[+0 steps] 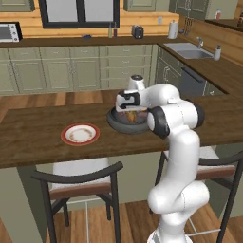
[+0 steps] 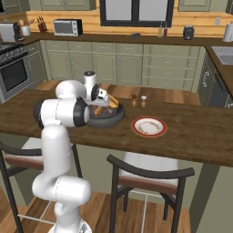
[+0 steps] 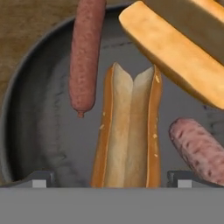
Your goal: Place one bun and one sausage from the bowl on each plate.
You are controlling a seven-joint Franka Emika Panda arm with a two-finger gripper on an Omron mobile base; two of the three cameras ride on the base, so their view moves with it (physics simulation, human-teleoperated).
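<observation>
Split bun [image 3: 130, 131], lying cut side up on the floor of the bowl [image 3: 30, 109], sits nearest the hand camera, centred between the two fingertips [image 3: 41, 178] of the tool [image 3: 113, 179], which is spread wide and grasps nothing. Left to right in the hand view: one sausage [image 3: 85, 52] propped against the bowl's rim, the centred bun, a second bun [image 3: 175, 57] leaning across the upper right, and a second sausage [image 3: 201, 148] at lower right. Count: two buns, two sausages, one bowl.

In the base views, two red-rimmed plates lie on the table [image 1: 33, 128], one on each side, well apart from the bowl [image 1: 124, 124]; two small shakers [image 2: 139, 98] stand beyond the right-hand plate.

Likely hazards, as judged: the right fingertip may descend onto the nearby second sausage and pinch both items together; closing across the soft bun may crush or fold its halves; lifting may catch the overhanging second bun and tip it out.
</observation>
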